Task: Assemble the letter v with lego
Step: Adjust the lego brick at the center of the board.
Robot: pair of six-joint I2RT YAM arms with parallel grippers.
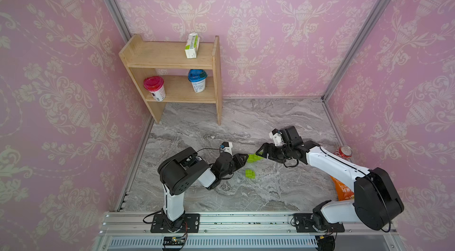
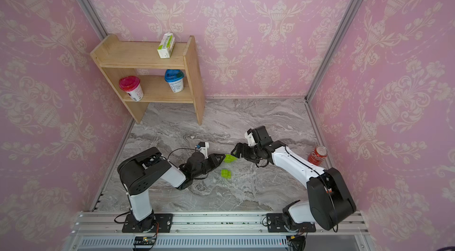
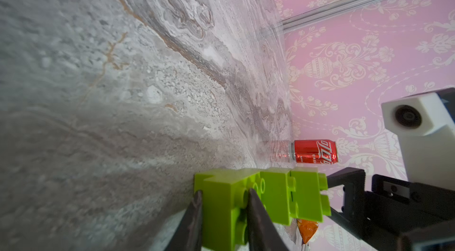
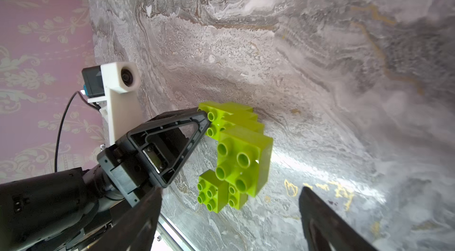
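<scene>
as left end effector [image 3: 224, 195] pinches lego [image 4: 243, 156] edge | right end effector [image 4: 231, 189] spread

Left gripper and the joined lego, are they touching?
Touching. Left wrist view shows the left gripper with fingers clamped on both sides of the joined lego.

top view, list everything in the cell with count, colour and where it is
held lego cluster: 1, lime green, above the table centre
loose lego: 2 bricks side by side, lime green, on the table near it
can: 1, red, right edge
snack bag: 1, orange, partly under the right arm
shelf: 1, wooden, back left
carton: 1, white-green, top shelf
pink-lidded cup: 1, lower shelf
blue-lidded cup: 1, lower shelf
table: 1, grey marble
left gripper: 1, black, shut on held lego cluster
right gripper: 1, black, open beside it
</scene>
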